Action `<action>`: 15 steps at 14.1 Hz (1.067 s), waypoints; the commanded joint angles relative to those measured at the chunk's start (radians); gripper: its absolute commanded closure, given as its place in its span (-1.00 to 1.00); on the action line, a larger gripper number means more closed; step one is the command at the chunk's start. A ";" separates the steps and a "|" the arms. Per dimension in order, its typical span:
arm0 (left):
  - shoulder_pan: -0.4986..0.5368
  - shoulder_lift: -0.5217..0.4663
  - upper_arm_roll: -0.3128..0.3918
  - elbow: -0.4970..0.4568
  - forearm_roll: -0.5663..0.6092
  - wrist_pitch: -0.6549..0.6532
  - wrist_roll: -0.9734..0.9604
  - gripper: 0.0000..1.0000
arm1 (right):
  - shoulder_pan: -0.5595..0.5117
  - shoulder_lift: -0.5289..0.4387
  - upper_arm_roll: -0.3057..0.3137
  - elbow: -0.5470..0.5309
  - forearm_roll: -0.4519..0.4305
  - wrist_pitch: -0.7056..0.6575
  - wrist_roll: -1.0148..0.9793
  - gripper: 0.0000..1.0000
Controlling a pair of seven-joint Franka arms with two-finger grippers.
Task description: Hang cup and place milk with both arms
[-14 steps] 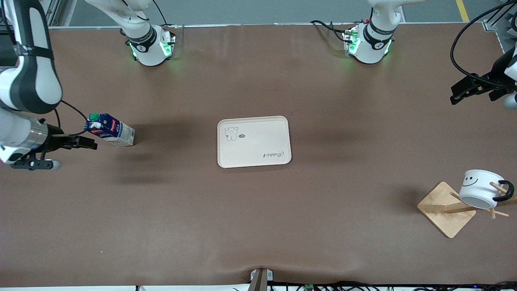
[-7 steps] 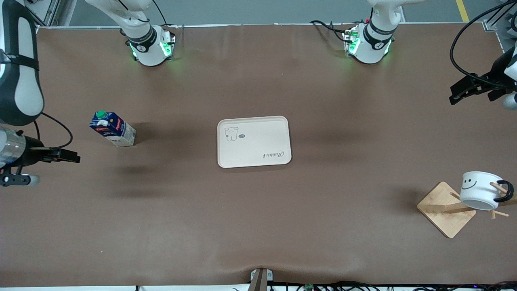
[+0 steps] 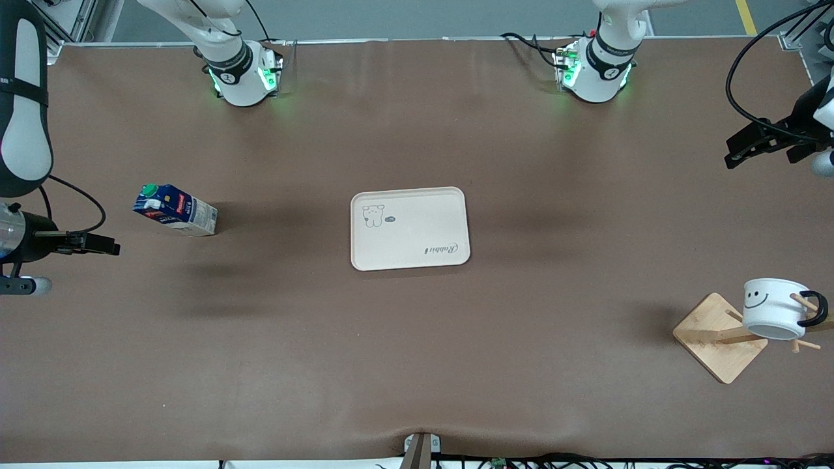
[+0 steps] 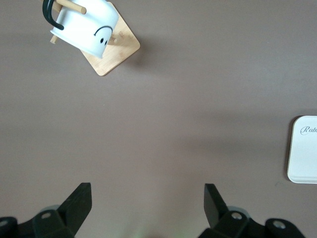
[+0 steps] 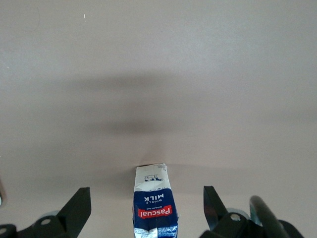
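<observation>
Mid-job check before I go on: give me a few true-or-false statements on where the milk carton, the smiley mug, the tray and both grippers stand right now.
1. The milk carton stands on the cream tray. False: it is on the bare table toward the right arm's end, and the tray holds nothing.
2. The smiley mug hangs on the wooden rack. True.
3. The right gripper grips the carton. False: it is open, apart from the carton.
4. The left gripper is open and holds nothing. True.
</observation>
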 commanded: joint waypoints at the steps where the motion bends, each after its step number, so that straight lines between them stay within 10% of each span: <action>1: 0.003 -0.017 0.005 -0.011 -0.023 0.011 0.006 -1.00 | 0.000 0.007 0.007 0.045 -0.018 -0.018 0.001 -1.00; 9: 0.006 -0.011 0.003 -0.001 -0.023 0.011 0.009 -1.00 | 0.050 -0.033 0.018 0.249 -0.005 -0.269 0.005 -1.00; 15: 0.006 -0.007 0.005 0.016 -0.027 0.009 0.009 -1.00 | 0.081 -0.327 0.014 -0.020 0.055 -0.270 0.007 -1.00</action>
